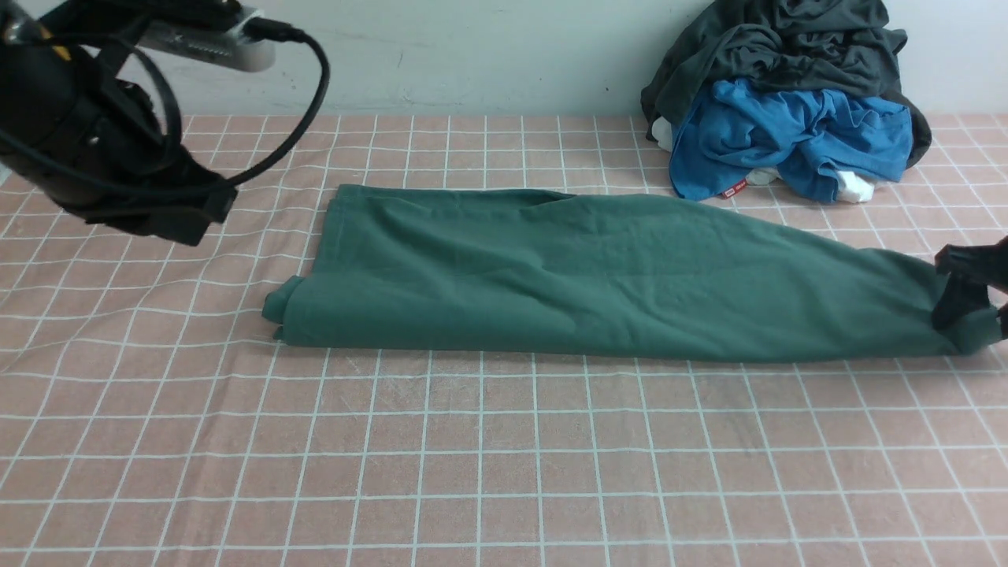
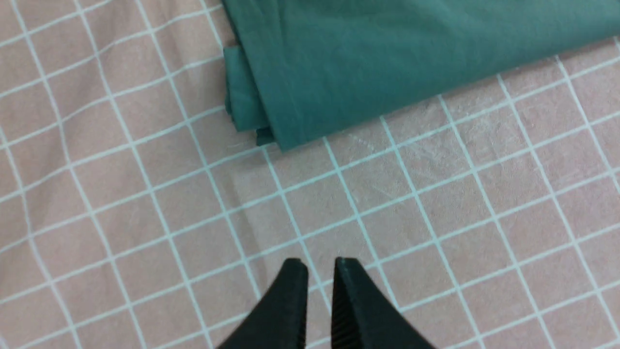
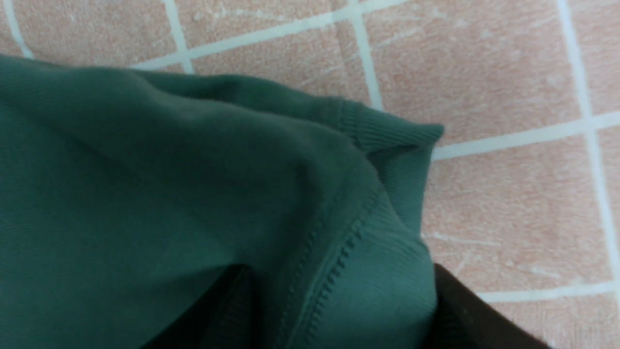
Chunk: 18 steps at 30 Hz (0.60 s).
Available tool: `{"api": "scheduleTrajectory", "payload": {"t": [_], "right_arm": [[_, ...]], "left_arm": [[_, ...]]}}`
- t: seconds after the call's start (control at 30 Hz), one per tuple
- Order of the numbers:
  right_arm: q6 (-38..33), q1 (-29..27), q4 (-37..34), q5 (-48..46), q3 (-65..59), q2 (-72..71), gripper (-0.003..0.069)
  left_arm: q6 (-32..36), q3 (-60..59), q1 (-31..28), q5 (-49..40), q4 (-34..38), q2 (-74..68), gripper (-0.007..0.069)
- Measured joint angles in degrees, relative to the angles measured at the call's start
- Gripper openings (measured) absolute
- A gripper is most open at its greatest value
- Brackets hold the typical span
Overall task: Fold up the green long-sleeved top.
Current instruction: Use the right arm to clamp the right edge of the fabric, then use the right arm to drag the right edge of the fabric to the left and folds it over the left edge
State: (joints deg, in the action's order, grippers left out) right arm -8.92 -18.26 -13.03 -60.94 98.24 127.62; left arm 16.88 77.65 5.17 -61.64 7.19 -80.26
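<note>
Tabletop (image 1: 504,457): it carries the top (image 1: 614,276), a long green band, ends uneven, lying across its middle toward my right. Left fingers (image 2: 320,264): slightly apart, bare. Right fingers (image 3: 344,305): apart, astride the ribbed cuff (image 3: 373,271).

At the upper right of the front view, you have a heap of clothes. Its top is a dark charcoal-grey garment (image 1: 795,47), bunched in thick folds. Below that you see a bright blue garment (image 1: 787,134), crumpled, one end hanging lower toward the left of the heap. Bits of white cloth (image 1: 854,187) peek out under the blue, and you can spot a small red tag (image 1: 734,189) at its lower edge. Your table covering (image 1: 504,457) is pinkish-brown with a pale grid, rippled at the left of the frame. Behind it, along the top, you face a pale wall (image 1: 472,55).
</note>
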Motion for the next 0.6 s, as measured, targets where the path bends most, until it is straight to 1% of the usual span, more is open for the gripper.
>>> {"api": "scheduleTrajectory", "payload": {"t": [0.03,0.07,0.1,0.13,0.17,0.2,0.23,0.3,0.33,0.4,0.5,0.6], "right_arm": [[0.0,0.32,-0.15,0.06,0.11,0.0,0.0293],[-0.19,0.48,-0.15,-0.17,0.26,0.0,0.0248],[-0.25,0.48,-0.15,-0.35,0.39,0.0,0.0225],[-0.88,0.68,0.22,-1.25,1.14,-0.06,0.0141],[-1.32,0.75,1.12,-2.3,2.2,-0.53,0.0075],[-1.35,0.84,2.24,-3.24,3.36,-1.2,0.0046],[-1.35,0.81,2.5,-3.74,3.63,-1.39,0.0035],[-0.47,1.29,6.15,-7.02,8.34,-4.24,0.0011],[-0.32,1.33,6.4,-7.02,8.78,-4.5,0.0011],[2.01,1.61,8.52,-9.59,14.75,-7.91,0.001],[3.39,3.25,8.08,-10.41,21.03,-11.26,0.001],[3.86,8.0,6.0,-10.78,25.23,-12.94,0.001]], "left_arm": [[-0.29,-2.54,-0.69,0.26,-0.34,3.45,0.0069],[-0.72,-4.0,-1.35,0.26,-0.65,5.53,0.0069],[-0.86,-4.75,-1.51,0.26,-0.8,6.06,0.0069],[-2.11,-7.52,-2.67,0.26,-1.48,10.45,0.0069],[-3.37,-10.11,-3.83,0.26,-2.21,13.87,0.0069],[-3.98,-11.96,-4.45,0.2,-2.69,16.21,0.0069],[-4.35,-12.89,-4.6,0.2,-2.81,17.36,0.0069],[-6.13,-19.4,-5.76,0.51,-3.99,24.66,0.0069],[-6.27,-19.4,-5.81,0.57,-4.09,24.66,0.0069],[-7.91,-26.91,-5.92,2.97,-4.43,31.08,0.0069],[-8.91,-33.91,-5.92,7.53,-4.47,35.38,0.0069],[-9.23,-39.75,-5.92,12.94,-4.58,37.19,0.0069]]}}
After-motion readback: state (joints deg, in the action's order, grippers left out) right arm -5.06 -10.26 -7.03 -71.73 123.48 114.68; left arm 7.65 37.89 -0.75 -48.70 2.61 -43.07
